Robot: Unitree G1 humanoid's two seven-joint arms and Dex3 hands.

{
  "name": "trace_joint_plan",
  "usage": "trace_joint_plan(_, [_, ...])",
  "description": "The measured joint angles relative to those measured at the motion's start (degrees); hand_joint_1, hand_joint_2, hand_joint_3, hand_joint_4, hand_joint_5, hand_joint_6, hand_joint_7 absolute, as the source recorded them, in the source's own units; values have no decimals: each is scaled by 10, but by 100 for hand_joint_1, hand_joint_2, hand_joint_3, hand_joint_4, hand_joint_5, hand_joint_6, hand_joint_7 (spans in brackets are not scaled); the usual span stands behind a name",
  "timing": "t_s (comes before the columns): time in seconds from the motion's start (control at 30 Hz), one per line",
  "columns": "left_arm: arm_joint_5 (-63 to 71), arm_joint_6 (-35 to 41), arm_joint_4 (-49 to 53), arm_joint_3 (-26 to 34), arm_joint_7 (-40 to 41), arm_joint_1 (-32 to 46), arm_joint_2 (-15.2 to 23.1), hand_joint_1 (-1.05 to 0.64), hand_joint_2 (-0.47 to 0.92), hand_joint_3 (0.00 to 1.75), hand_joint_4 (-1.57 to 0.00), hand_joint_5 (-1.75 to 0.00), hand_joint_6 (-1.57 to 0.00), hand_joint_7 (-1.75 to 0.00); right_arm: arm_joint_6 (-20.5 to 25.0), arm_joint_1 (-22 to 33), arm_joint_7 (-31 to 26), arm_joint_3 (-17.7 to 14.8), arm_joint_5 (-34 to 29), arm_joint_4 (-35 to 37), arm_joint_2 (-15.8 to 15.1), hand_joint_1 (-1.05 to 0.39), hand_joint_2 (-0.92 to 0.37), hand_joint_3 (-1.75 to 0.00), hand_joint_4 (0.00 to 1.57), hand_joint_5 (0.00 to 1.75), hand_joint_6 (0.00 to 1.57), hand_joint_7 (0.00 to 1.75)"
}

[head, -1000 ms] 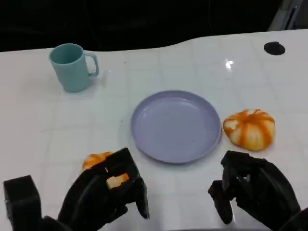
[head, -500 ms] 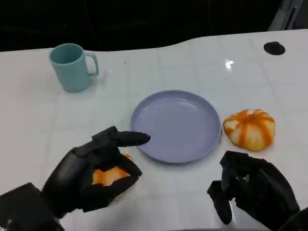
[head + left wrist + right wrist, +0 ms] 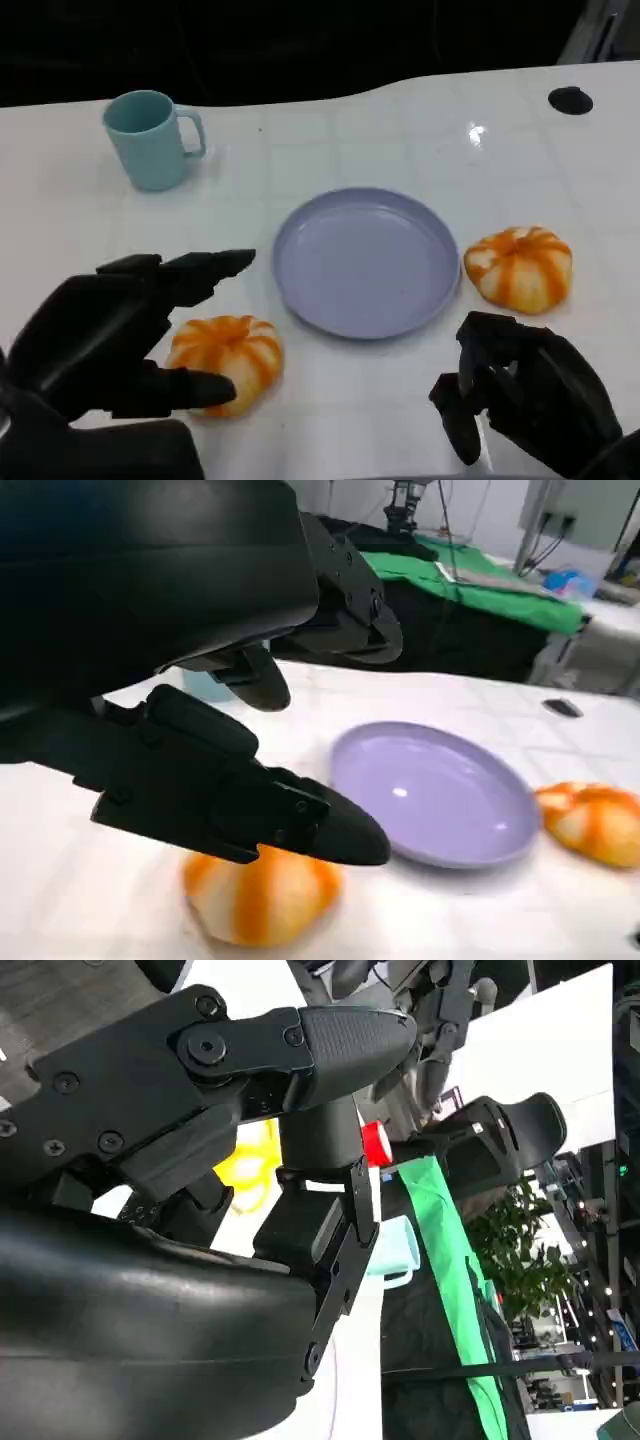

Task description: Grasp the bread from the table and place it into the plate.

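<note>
Head view, working across from the left: the left hand (image 3: 110, 335) sits low at the near-left of the purple plate (image 3: 366, 262), palm turned inward, its fingers (image 3: 205, 268) reaching out toward the plate's rim and the thumb held above the table below. The fingers are spread apart and close on nothing. Between thumb and fingers lies an orange-and-white striped bread (image 3: 226, 358), resting on the white table (image 3: 330, 140) just off the plate's near-left edge; the thumb tip is at the near side of the bread, though whether it actually touches I cannot tell. Beyond the hand, well to the far left of the plate, a teal mug (image 3: 150, 138) stands upright with its handle turned toward the plate. The plate itself holds nothing. Just beside the plate's right rim sits a second striped bread (image 3: 518, 267), apart from the rim. At the near-right of the plate the right hand (image 3: 525, 393) hangs above the table, fingers curled in on themselves with nothing in them.

The left wrist view shows the same bread (image 3: 262, 895) below the outstretched fingers (image 3: 250, 805).
</note>
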Motion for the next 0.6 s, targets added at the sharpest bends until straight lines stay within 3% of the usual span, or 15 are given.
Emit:
trace_joint_plan(0.3, [112,36,-14,-54,-46,-17,31,-79,92,6,-35,-29,-29,0,0,1,0,3,0,-1,0,-94,-71,-54,119,165,102,151])
trace_joint_plan(0.6, [181,71,49,-122,-69,-66,24,-80,92,5,-38,-23,-28,0,0,5,0,5,0,-5,-2,-94,-73,-53,120,165,103,150])
